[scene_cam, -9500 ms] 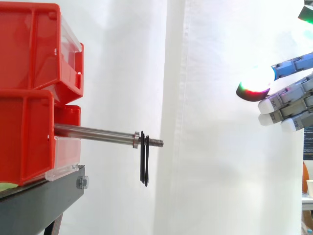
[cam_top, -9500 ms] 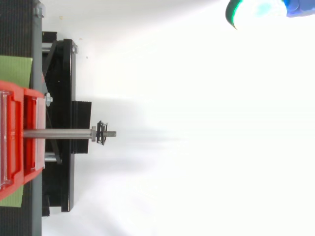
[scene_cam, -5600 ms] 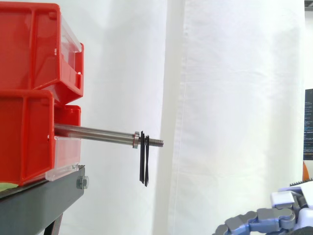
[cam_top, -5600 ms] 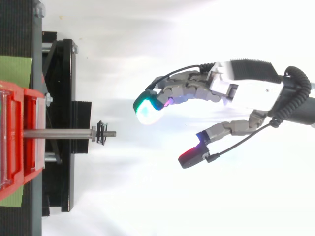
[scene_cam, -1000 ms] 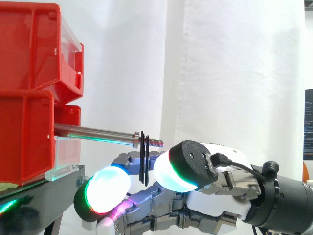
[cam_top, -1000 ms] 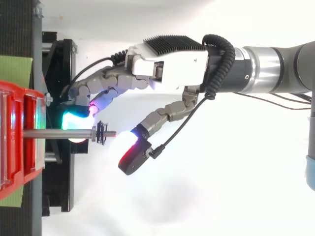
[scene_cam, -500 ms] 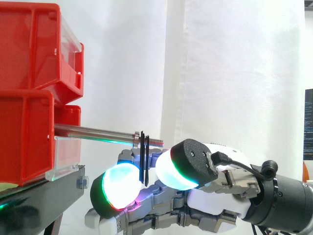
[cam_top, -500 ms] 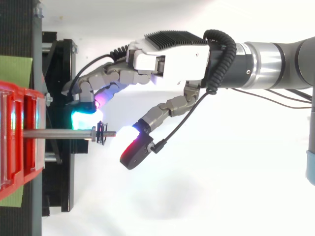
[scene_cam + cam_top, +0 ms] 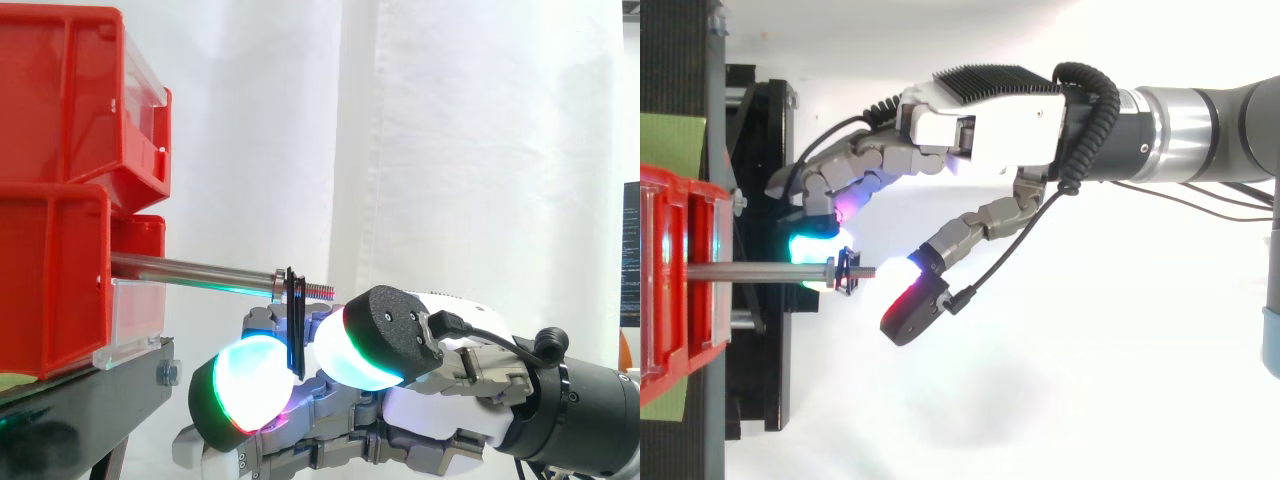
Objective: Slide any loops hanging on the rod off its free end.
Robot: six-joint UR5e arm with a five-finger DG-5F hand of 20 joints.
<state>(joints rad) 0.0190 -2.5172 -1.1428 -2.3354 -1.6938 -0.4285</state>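
Black loops (image 9: 295,325) hang at centre left, near the threaded free end of the rod (image 9: 190,271). The robot hand (image 9: 980,125) is spread, pads (image 9: 250,385) flanking them, no pinch. They look light and limp, and are best pushed from behind, toward the tip.

The rod (image 9: 195,270) is sticking out to the right from the red bins (image 9: 60,180). Those bins and the black stand (image 9: 90,410) are walling off the left of the side view. Above the rod and past its threaded end, open room is stretching across the upper middle and right to the white curtain (image 9: 480,150). The hand (image 9: 440,395) is crowding the lower right, under the rod's end. Its fingertips (image 9: 818,243) and thumb (image 9: 908,310) are spreading apart on either side of the black loops (image 9: 296,330). In the top view the thumb is sitting just beside the line off the free end, at lower right of it.
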